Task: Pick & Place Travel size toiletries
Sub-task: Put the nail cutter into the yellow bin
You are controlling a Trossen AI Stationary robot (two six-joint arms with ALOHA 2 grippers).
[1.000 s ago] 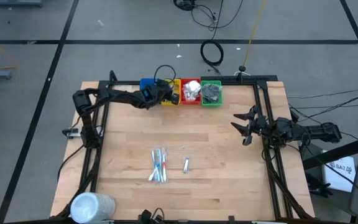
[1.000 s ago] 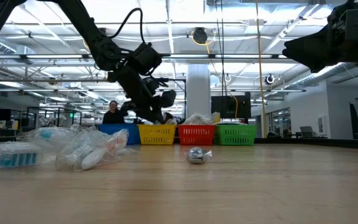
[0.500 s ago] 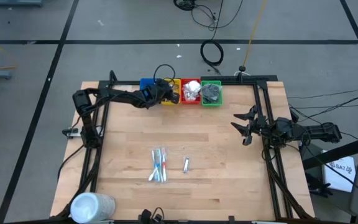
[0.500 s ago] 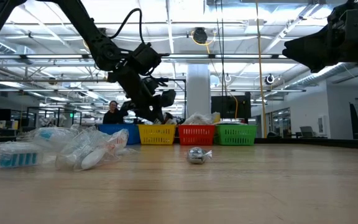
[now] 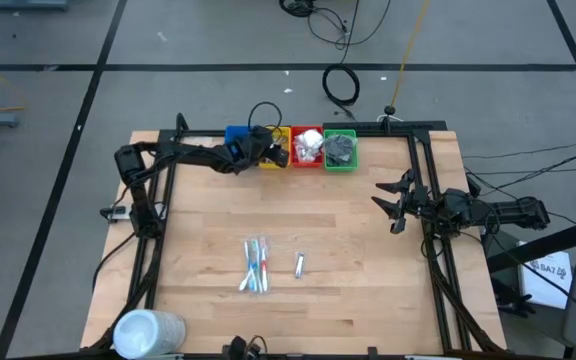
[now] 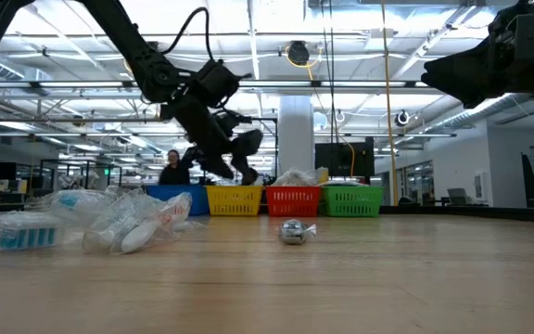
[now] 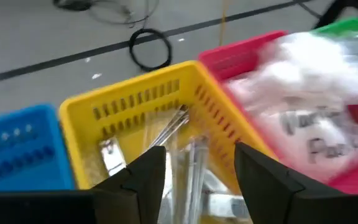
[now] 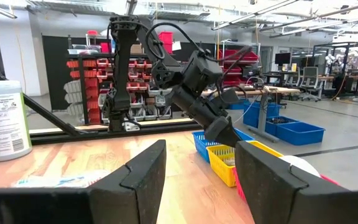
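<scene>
High view shows the travel size toiletries in two places. A bunch of clear-wrapped sticks [image 5: 255,265] lies near the middle of the counter [image 5: 198,230], and one short silver tube [image 5: 299,264] lies just beside them, not touching. In the low view the wrapped sticks [image 6: 109,220] sit on the near side of the counter and the silver tube [image 6: 294,231] rests alone on the wood.

More toiletries are in the bins at the far edge. The yellow bin [image 7: 135,112] holds silver tubes [image 7: 188,165], seen in the left wrist view. The red bin [image 5: 307,147] is full of white packets [image 7: 316,118]. The green bin [image 5: 340,149] holds dark grey wrapped packets [image 5: 341,147]. The blue bin [image 5: 235,133] stands next to the yellow one.

The left gripper [image 5: 273,150] hangs right over the yellow bin. Its fingers [image 7: 148,180] are spread apart with nothing between them, and the tubes lie in the bin below.

The right gripper [image 5: 392,201] waits over the right side of the counter, well apart from the bins and the sticks. Its fingers are spread and it holds nothing.

A big white cylinder [image 5: 148,331] stands at the near left corner of the counter. A person [image 6: 171,169] shows far off in the room behind the bins.
</scene>
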